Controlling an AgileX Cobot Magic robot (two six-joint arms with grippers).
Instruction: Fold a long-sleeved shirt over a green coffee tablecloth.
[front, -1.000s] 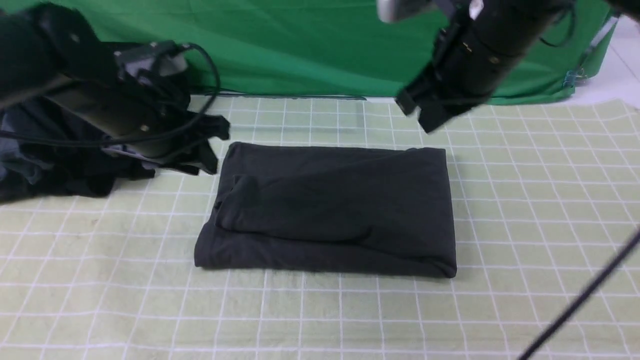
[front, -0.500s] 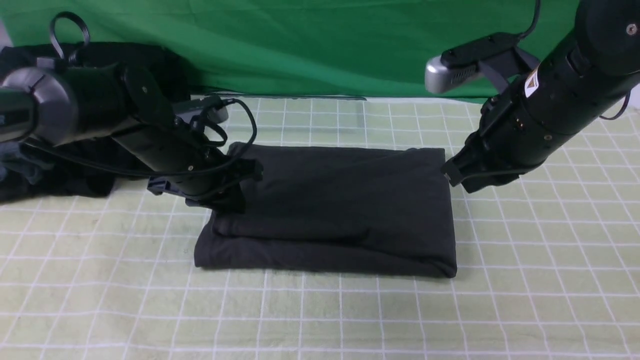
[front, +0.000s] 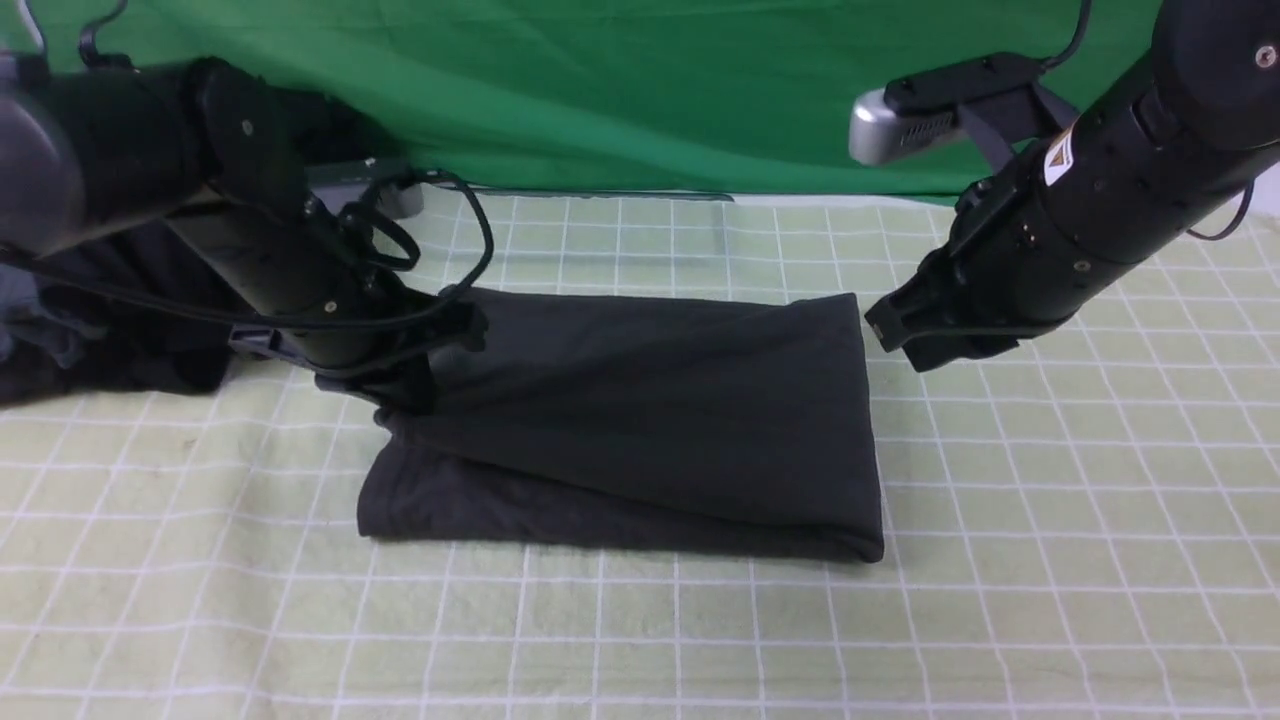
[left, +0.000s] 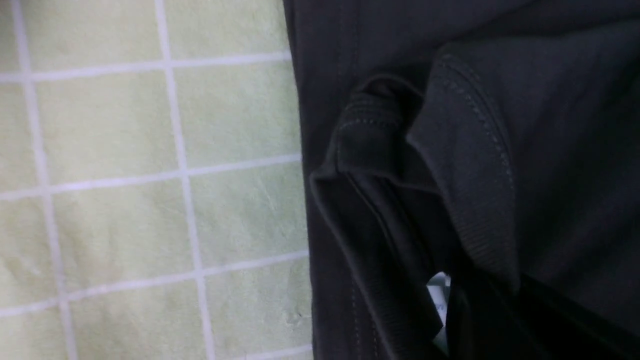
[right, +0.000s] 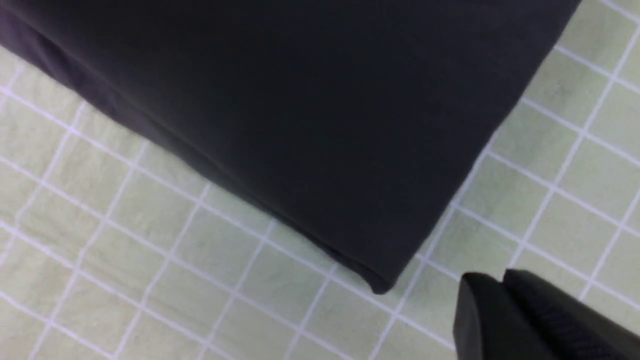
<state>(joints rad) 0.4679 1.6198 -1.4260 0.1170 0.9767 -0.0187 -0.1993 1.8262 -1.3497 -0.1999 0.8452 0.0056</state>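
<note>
One bundle of darker garments (front: 110, 350) lies at the tabletop's far-left corner, partly hidden by the left arm, before one plain deep-green cloth (front: 620, 90). One folded long-sleeved shirt (front: 640, 420) sits mid-tabletop on the green coffee tablecloth (front: 1050, 500). The left end effector (front: 405, 385) pinches its raised left edge. The right end effector (front: 905, 340) (jaws narrow, empty) hovers beside its far-right corner. The right arm's yellow label (front: 1057, 157) is unreadable.

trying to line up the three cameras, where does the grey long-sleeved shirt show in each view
Front view: the long-sleeved shirt lies folded mid-picture on the tablecloth.
Left wrist view: it fills the picture's right half, with collar folds showing.
Right wrist view: it fills the picture's upper part, with one corner showing.
Shared landmark: the tablecloth's white grid borders the shirt in every view.
</note>
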